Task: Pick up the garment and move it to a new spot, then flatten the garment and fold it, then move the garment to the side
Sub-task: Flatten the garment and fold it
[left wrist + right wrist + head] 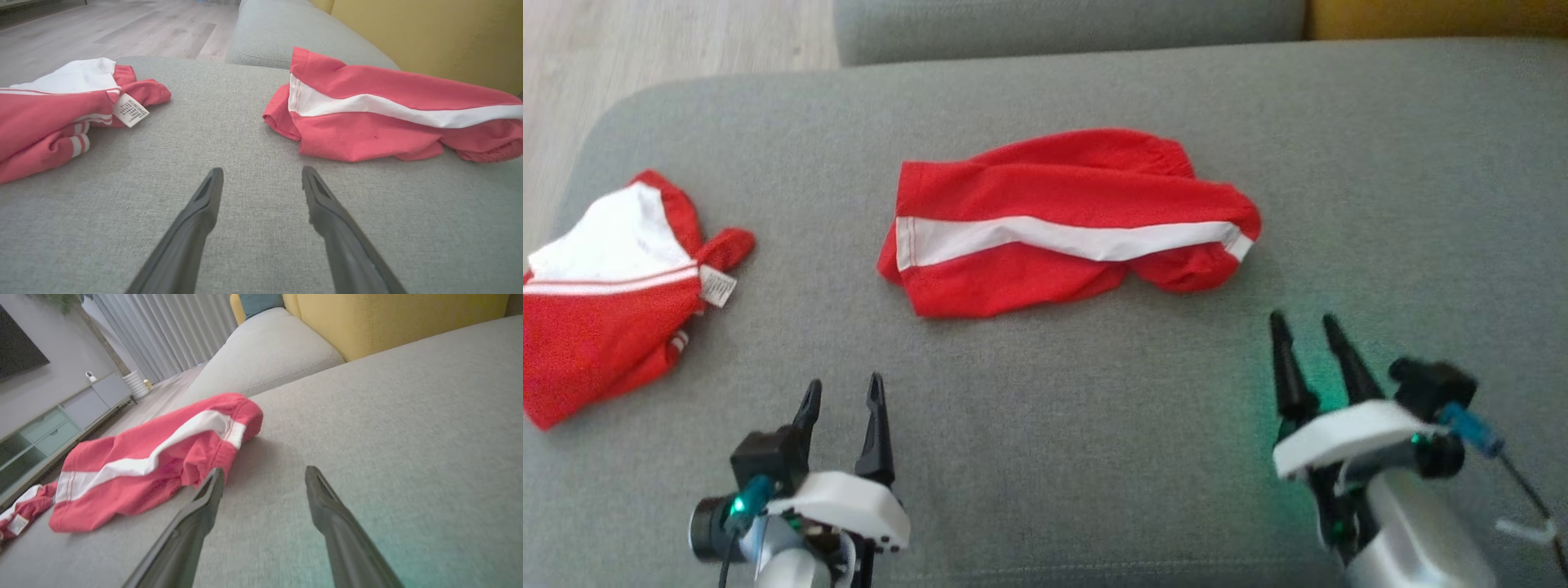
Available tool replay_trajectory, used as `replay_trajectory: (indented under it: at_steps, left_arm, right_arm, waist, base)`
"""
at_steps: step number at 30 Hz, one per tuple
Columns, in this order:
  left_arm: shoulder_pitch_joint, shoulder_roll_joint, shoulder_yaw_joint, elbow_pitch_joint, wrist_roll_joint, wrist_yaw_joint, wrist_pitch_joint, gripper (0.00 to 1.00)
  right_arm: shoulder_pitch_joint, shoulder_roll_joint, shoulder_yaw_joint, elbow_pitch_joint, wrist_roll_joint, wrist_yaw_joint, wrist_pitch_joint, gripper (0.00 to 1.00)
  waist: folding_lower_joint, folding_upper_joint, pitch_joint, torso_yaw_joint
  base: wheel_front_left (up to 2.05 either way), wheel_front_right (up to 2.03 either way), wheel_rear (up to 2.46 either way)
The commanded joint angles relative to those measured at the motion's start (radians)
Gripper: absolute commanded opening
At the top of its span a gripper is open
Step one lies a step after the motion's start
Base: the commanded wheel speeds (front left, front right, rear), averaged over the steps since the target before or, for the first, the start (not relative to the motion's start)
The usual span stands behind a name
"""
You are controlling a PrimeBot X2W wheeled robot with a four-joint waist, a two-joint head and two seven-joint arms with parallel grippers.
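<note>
garment [1070, 220] lies folded on sofa cushion [1094, 425] | left hand [844, 382] spread, empty, nearside of garment | right hand [1304, 318] spread, empty, near garment's right end

Matt cloth garment [1070, 224] (woven grey cushion [1045, 457])

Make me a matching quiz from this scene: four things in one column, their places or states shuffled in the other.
1. striped red garment
2. tagged red garment
3. left hand
4. right hand

A. open, lower right
B. middle of the grey cushion
C. cushion's left end
D. open, lower left

Pairs: 1-B, 2-C, 3-D, 4-A
</note>
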Motion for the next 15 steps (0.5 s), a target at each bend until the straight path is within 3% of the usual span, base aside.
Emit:
replay_trajectory:
  at_steps: [1, 15]
  left_arm:
    - [-0.052, 0.012, 0.022, -0.033, 0.012, -0.006, -0.012, 1.0]
    - [-0.09, 0.012, -0.01, -0.024, 0.026, -0.026, -0.012, 1.0]
  right_arm:
    - [-0.079, 0.008, 0.007, -0.021, 0.031, -0.001, -0.011, 1.0]
    - [-0.212, 0.004, 0.009, 0.086, 0.195, -0.001, -0.011, 1.0]
  waist:
    - [0.0, -0.0001, 0.03, 0.021]
    - [0.0, -0.0001, 0.103, 0.083]
  base:
    - [0.0, 0.0, 0.0]
    - [0.0, 0.0, 0.0]
